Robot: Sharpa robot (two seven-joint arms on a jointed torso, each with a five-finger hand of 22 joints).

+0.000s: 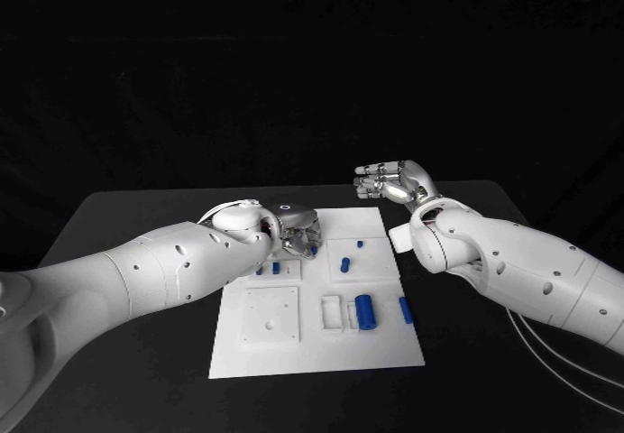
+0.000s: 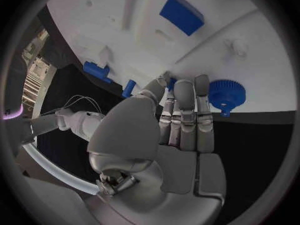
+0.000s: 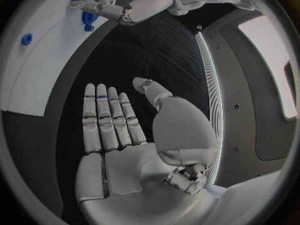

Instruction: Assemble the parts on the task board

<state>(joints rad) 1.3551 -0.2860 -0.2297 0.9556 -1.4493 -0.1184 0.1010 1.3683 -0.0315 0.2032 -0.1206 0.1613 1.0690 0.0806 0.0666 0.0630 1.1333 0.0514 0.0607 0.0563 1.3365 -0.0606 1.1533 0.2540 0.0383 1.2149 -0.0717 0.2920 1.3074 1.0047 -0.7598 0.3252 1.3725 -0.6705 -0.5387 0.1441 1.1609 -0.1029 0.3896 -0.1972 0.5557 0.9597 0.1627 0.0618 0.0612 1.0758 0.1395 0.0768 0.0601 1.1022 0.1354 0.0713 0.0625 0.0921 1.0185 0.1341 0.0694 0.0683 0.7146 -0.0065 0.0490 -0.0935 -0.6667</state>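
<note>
Parts point(image 1: 370, 310) mostly lay loose on the task board point(image 1: 385, 352), so assembly looked barely begun. My left hand point(image 1: 298, 236) pressed fingertips point(image 2: 185, 87) near a blue gear point(image 2: 226, 95); grip unclear. My right hand point(image 1: 391, 183) hovered flat, fingers apart, holding nothing.

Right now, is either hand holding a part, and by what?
Right hand holds nothing, fingers straight above the table. Left hand is down on the task board; whether its fingertips hold anything cannot be told.

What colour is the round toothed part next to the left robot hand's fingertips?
Blue. The gear shows best in the left wrist view, lying on the white task board.
</note>
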